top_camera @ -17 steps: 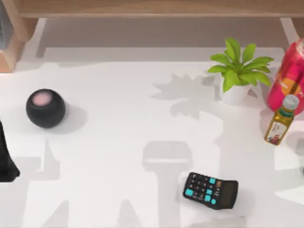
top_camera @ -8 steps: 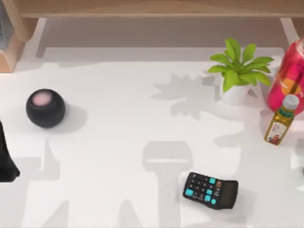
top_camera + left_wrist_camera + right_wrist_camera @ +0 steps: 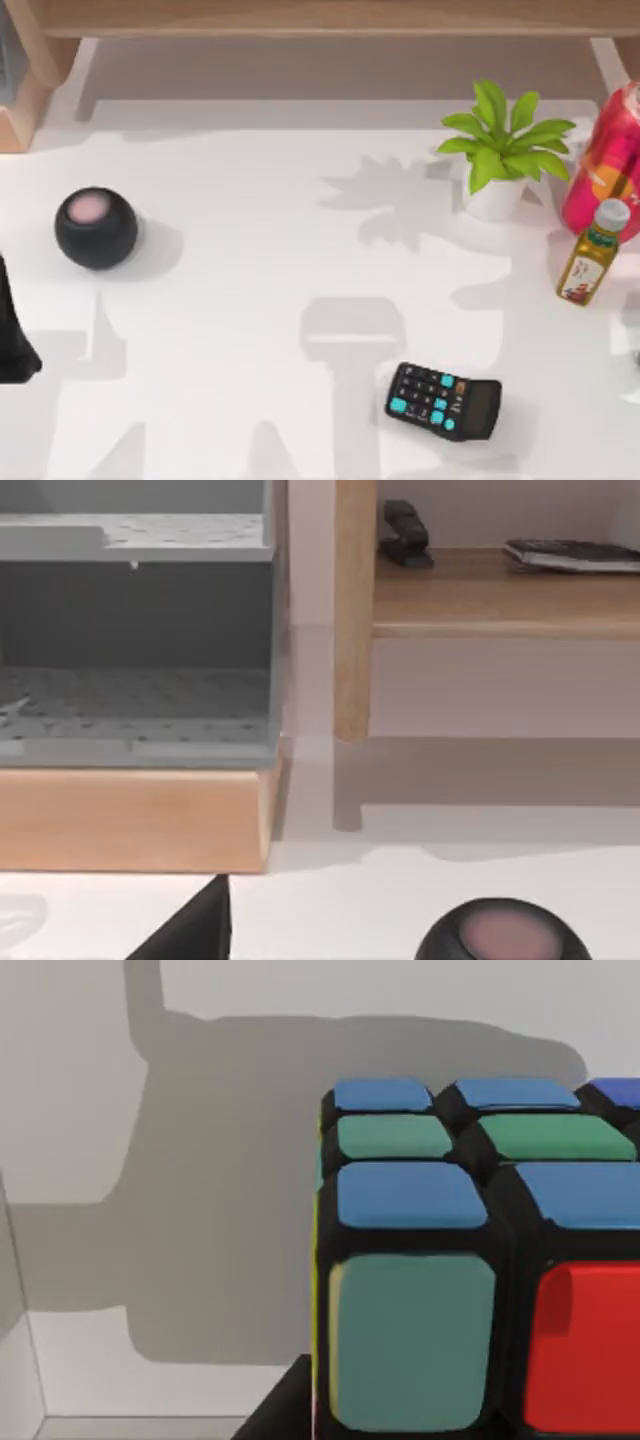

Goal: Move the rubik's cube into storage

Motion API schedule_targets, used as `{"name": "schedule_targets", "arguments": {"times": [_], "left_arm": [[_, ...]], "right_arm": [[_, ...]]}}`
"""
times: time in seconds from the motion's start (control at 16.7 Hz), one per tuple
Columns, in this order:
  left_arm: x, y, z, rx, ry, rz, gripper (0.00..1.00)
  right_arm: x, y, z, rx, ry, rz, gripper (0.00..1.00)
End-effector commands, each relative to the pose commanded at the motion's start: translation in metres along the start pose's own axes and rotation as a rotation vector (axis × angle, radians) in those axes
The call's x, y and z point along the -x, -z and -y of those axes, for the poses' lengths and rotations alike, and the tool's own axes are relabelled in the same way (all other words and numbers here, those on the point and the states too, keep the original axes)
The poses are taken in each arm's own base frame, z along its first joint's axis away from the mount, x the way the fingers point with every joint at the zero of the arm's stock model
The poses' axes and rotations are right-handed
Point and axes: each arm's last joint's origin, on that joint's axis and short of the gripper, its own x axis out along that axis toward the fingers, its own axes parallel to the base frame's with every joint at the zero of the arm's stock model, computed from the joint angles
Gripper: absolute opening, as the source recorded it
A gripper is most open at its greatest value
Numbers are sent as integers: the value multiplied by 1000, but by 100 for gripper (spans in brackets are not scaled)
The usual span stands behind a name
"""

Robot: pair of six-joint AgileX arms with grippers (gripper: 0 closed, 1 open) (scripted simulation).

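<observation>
— At the desk's three o'clock edge the right arm is working, and its wrist view has the rubik's cube pressed up close to the lens, blue, green and red tiles. Is the right hand clamped on it? I cannot tell.

— Nor can I. If it is carrying, I'd say keep the cube level and travel slowly toward the storage, well above the bottle and the plant at two o'clock.

— The top view gives me the layout: calculator at five o'clock, black speaker at nine.

— And the left wrist view adds the grey bin on its wooden base beside the shelf. The left arm sits parked at nine o'clock; its hand's state I cannot tell.
</observation>
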Motion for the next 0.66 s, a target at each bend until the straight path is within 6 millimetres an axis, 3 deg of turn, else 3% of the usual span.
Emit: {"name": "schedule_targets", "arguments": {"times": [0.3, 0.66], "left_arm": [[0, 0, 0, 0, 0, 0, 100], [0, 0, 0, 0, 0, 0, 100]], "right_arm": [[0, 0, 0, 0, 0, 0, 98], [0, 0, 0, 0, 0, 0, 100]]}}
